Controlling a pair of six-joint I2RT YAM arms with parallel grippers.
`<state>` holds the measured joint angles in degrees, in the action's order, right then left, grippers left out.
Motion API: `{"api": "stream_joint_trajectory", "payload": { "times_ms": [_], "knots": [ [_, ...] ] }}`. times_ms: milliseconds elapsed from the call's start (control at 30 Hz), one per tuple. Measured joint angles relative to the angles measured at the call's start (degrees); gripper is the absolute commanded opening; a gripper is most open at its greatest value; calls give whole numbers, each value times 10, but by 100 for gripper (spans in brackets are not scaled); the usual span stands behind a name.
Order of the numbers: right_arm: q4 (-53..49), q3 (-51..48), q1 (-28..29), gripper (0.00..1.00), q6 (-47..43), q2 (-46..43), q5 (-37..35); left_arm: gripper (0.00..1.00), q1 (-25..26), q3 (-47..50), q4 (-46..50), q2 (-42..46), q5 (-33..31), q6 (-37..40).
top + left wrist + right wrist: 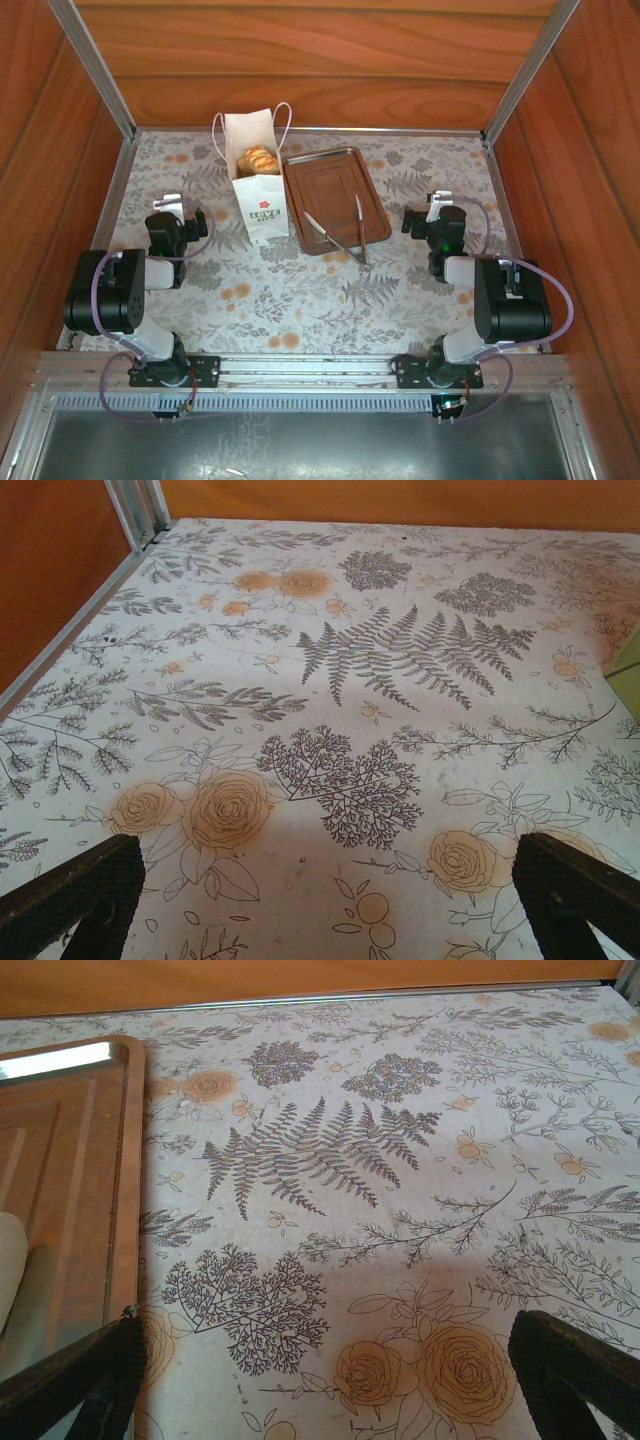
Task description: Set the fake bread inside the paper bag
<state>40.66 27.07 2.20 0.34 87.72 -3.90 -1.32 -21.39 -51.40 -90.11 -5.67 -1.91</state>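
Note:
The white paper bag [258, 185] stands upright at the back of the table, left of centre, with green lettering and a red mark on its front. Golden fake bread [259, 159] shows inside its open top. My left gripper [172, 205] rests low over the table to the left of the bag, open, with nothing between its fingers [70, 900]. My right gripper [440, 207] rests to the right of the tray, open and empty as well; its fingers [575, 1375] frame bare floral cloth.
A brown rectangular tray [320, 178] lies right of the bag, its edge [125, 1180] in the right wrist view, with metal tongs [345, 235] lying across its near end. Wooden walls and metal rails enclose the floral table.

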Motion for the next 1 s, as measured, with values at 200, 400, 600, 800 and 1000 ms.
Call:
{"api": "stream_joint_trajectory", "payload": {
  "times_ms": [200,400,600,800,1000],
  "knots": [
    [6,-3,0,100,-1,0,4,100,0,0,0,0,0,0],
    [82,-85,0,100,-1,-12,6,100,0,0,0,0,0,0],
    [30,-21,0,100,-1,-4,13,100,0,0,0,0,0,0],
    [16,2,0,100,-2,-3,15,100,0,0,0,0,0,0],
    [2,2,0,100,-2,-3,16,100,0,0,0,0,0,0]
  ]
}}
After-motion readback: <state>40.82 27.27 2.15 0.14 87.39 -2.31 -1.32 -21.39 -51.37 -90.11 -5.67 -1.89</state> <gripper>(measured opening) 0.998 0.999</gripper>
